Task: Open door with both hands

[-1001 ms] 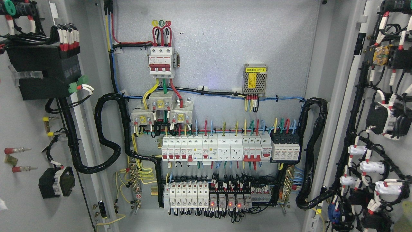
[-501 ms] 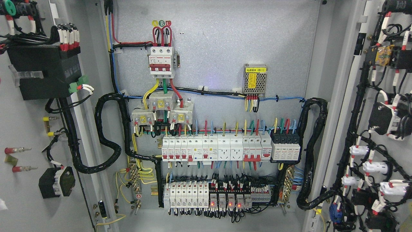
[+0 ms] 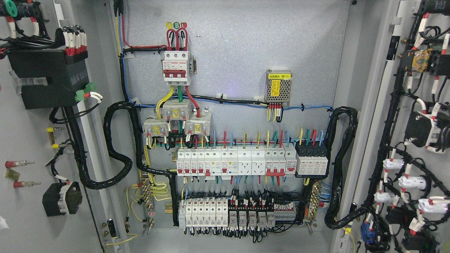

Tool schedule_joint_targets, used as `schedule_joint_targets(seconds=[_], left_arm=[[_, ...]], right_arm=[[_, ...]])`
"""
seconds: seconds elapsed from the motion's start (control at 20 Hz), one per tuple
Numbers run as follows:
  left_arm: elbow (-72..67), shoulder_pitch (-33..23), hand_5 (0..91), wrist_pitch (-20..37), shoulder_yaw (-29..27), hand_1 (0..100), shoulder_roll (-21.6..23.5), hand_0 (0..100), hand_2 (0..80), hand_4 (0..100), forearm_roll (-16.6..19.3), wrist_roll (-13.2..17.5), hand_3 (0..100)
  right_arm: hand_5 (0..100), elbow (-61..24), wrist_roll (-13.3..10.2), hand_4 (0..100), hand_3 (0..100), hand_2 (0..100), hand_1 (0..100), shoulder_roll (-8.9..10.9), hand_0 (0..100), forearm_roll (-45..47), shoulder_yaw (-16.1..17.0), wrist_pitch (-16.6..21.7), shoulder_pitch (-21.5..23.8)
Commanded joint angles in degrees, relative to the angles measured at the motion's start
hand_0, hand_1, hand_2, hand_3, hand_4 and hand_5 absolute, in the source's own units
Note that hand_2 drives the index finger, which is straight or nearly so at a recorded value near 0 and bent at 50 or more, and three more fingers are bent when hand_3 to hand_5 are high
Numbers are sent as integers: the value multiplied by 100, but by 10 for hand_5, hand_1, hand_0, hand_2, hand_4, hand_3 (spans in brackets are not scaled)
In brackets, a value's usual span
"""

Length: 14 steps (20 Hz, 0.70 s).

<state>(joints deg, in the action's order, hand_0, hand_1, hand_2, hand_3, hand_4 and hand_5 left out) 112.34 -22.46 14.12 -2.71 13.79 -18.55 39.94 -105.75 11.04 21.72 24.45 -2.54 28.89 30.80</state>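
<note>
Standing open on both sides: the left door swings out at the picture's left edge and the right door at its right edge, each showing its grey inner face.
Left door fittings: a black box with red-and-white sleeved wires on top, a green plug beside it, and a smaller black part lower down.
Right door fittings: black wire looms running down past white cylindrical parts and black blocks — too crowded to tell apart.
Hands: neither robot hand nor arm shows anywhere, so how they are set cannot be told.
Cabinet back panel: speckled grey metal, bare in its upper right part.
Main breaker: white with red levers, under three round markers — yellow, green, red — the middle and right ones reading B and C.
Power module: perforated metal case with a yellow label ending in "(B1)"; the characters before it are too small to read.
Breaker row: white units with red levers, coloured wires entering from above; a black block sits just beside its right end.
Lower row: white breakers at left, small relays at right.
Black conduit: loops from the left door into the cabinet; another curves down the right side.
Room: nothing beyond the cabinet is visible.
</note>
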Motion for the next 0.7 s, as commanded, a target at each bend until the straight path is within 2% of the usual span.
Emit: schedule_joint_targets(seconds=[0.0,0.2,0.35,0.5,0.65], left_arm=[[51,-47,0,-41,-888,0,-140,290,28,33,-166,-4,28],[-10,-118,0,-41,-1205,0,-157,290,28,34,-272,5,28],[-28,-223,0,-33,-1407,0,-253,290,28,33,-281,31,28],[-28,-398,0,-24,-1548,0,-350,290,28,33,-281,215,28],[-28,-452,0,-24,-1723,0,-447,290,28,33,-289,383,28]], right_arm=[[0,28,108,0,0,0,0,43,219,95,149,-42,49],[0,11,117,0,0,0,0,43,219,279,158,-24,102],[0,11,135,0,0,0,0,271,219,543,175,-15,163],[0,11,161,0,0,0,0,333,219,631,184,2,207],[0,11,311,0,0,0,0,386,219,640,219,-15,216]])
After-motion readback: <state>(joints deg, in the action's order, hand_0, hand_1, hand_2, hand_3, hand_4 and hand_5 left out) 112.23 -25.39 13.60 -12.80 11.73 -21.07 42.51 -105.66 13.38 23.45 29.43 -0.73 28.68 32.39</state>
